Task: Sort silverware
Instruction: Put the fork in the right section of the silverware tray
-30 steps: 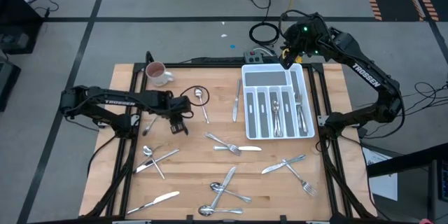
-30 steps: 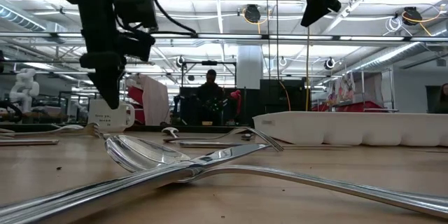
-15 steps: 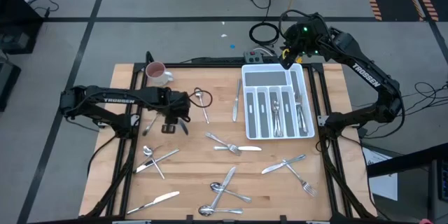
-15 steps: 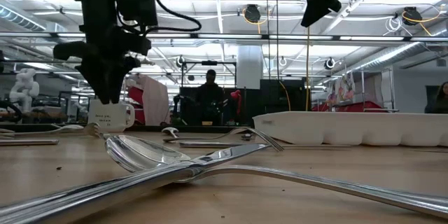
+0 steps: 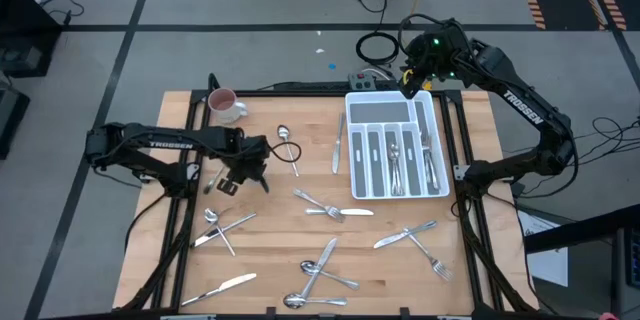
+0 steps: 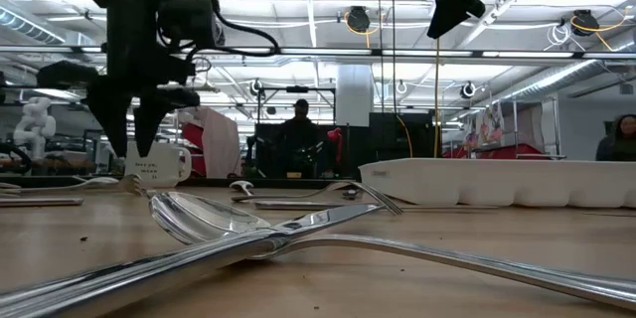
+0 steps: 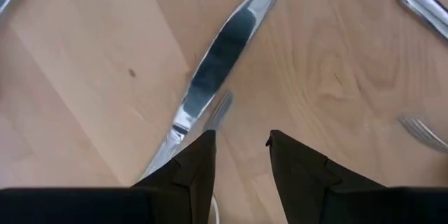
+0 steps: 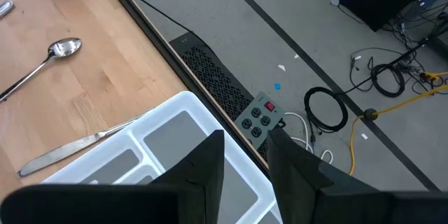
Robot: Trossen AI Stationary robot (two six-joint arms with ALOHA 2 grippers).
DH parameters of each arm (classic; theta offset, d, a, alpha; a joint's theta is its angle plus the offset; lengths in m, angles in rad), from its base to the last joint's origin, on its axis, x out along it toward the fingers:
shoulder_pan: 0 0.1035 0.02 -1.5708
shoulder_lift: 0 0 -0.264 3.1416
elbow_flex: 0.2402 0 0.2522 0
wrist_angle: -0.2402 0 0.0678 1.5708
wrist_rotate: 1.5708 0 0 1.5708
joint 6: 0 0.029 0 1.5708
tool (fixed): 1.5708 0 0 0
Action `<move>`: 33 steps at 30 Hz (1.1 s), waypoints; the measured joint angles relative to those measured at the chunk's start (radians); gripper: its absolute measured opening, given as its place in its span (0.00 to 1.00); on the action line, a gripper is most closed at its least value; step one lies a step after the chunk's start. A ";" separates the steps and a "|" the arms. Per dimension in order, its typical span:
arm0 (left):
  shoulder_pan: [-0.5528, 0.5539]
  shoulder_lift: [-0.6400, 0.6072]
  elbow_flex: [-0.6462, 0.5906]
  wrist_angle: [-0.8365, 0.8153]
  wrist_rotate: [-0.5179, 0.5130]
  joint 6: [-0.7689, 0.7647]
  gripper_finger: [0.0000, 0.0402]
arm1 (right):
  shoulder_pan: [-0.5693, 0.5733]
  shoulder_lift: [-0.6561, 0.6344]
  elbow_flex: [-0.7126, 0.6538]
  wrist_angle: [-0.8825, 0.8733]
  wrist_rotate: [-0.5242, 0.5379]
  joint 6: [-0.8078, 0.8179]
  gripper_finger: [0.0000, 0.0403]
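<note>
Silverware lies scattered over the worktop (image 5: 270,260), some already slotted in the tray (image 5: 360,110). Left pincer (image 7: 239,140) is held released, empty, over a knife (image 7: 220,56); descent should be centred on the handle. Right pincer (image 8: 245,143) is parked released, empty, above the tray's far end.

Silver silverware (image 5: 325,207) – pale wood table (image 5: 280,235) – white tray (image 5: 356,150).

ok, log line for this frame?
left gripper open over knife | right gripper open, empty, above tray end | silverware mostly on table
</note>
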 joint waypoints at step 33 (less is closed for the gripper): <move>0.000 -0.001 -0.234 0.304 -0.092 0.099 0.18 | 0.000 0.000 0.000 0.000 0.000 0.035 0.25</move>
